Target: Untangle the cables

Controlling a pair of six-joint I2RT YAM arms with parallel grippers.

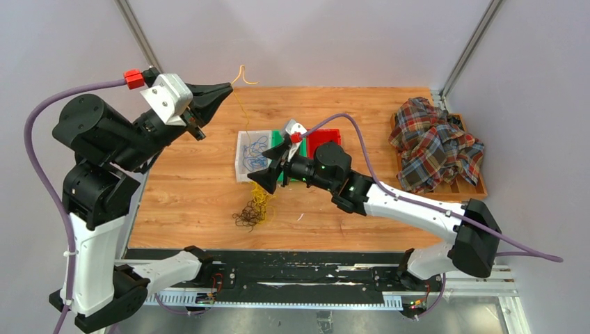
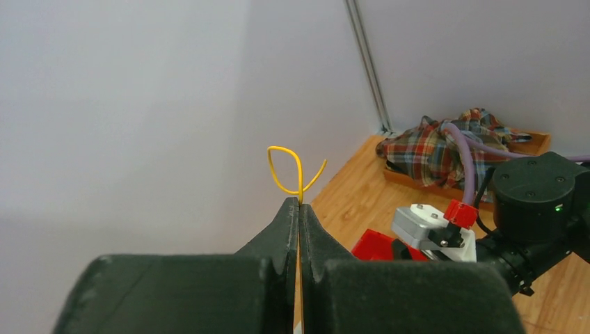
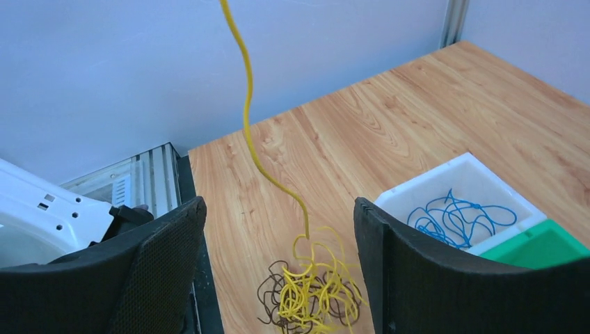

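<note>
A tangle of yellow and dark brown cables (image 1: pixel 252 211) lies on the wooden table; it also shows in the right wrist view (image 3: pixel 309 296). One yellow cable (image 1: pixel 243 115) rises from it to my left gripper (image 1: pixel 228 89), which is shut on it high above the table; its looped end (image 2: pixel 292 169) sticks out past the fingertips. My right gripper (image 1: pixel 259 182) is open and hovers well above the tangle, its fingers (image 3: pixel 170 264) either side of the taut yellow strand (image 3: pixel 247 118). Blue cables (image 1: pixel 255 149) lie in a white bin (image 3: pixel 465 172).
A green bin (image 1: pixel 277 139) and a red bin (image 1: pixel 324 140) stand right of the white bin (image 1: pixel 240 149). A plaid cloth (image 1: pixel 433 142) lies on a wooden tray (image 1: pixel 477 188) at the far right. Walls close the back and sides.
</note>
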